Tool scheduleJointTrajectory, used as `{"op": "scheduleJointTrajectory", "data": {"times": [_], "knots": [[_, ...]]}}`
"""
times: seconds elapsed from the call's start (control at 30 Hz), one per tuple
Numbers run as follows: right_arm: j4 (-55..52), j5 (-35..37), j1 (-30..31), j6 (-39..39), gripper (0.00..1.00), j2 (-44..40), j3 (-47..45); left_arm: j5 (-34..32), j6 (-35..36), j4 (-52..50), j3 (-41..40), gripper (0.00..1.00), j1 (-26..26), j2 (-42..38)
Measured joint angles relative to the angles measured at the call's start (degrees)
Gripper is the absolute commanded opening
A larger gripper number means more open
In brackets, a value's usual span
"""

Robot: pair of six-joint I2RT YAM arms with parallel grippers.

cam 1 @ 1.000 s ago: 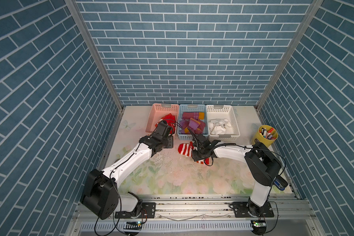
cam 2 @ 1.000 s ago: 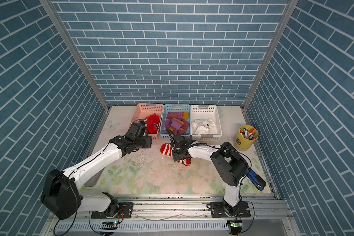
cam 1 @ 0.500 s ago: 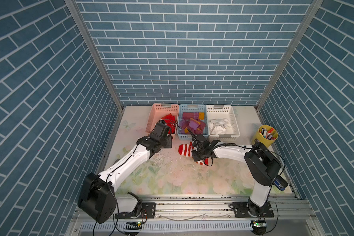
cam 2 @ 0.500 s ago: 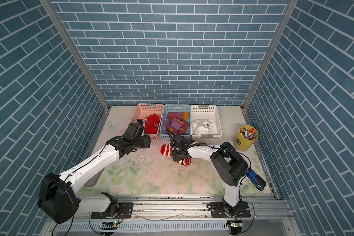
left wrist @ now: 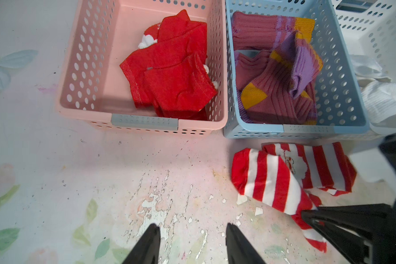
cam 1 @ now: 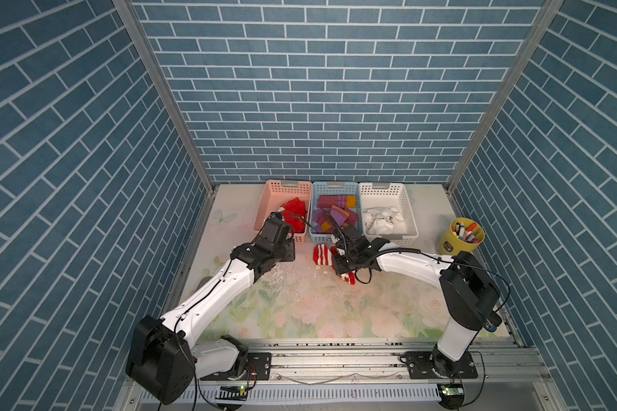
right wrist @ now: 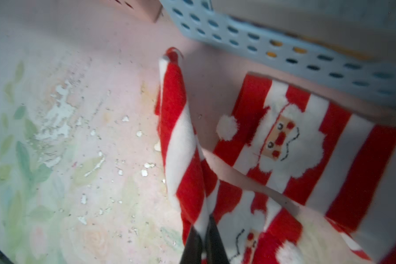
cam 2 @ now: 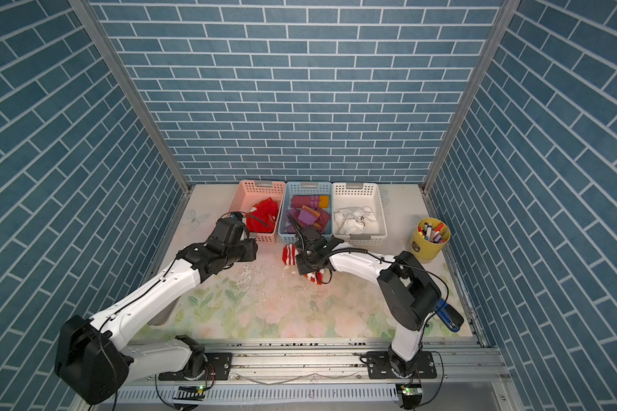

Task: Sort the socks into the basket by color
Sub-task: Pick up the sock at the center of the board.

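Striped socks [left wrist: 284,178], red and white with Santa faces: on the desk [left wrist: 78,171], just on the near side of the blue basket [left wrist: 306,131]. Right hand [right wrist: 202,228]: clenched on a fold of one of the striped socks. Left hand [left wrist: 192,228]: released, holding nothing, over the desk near the pink basket [left wrist: 144,121]. Red socks [left wrist: 174,75]: in the pink basket, left. Maroon-and-orange socks [left wrist: 277,96]: in the blue basket, middle. White socks [cam 1: 383,220]: in the white basket [cam 1: 382,185], right. Yellow cup of markers [cam 1: 456,245]: far right, well apart.
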Motion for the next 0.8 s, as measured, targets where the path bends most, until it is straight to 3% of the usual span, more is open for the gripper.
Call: {"op": "scheduleJointTrajectory", "data": {"times": [0.47, 0.8], "knots": [[-2.86, -0.55, 0.07, -2.51, 0.0, -3.61, 7.65, -0.2, -0.5, -1.4, -0.39, 0.53, 0.09, -1.84], [-4.5, -2.25, 0.07, -5.68, 0.0, 3.5, 24.0, -0.42, -1.42, -2.45, -1.38, 0.54, 0.11, -4.76]]}}
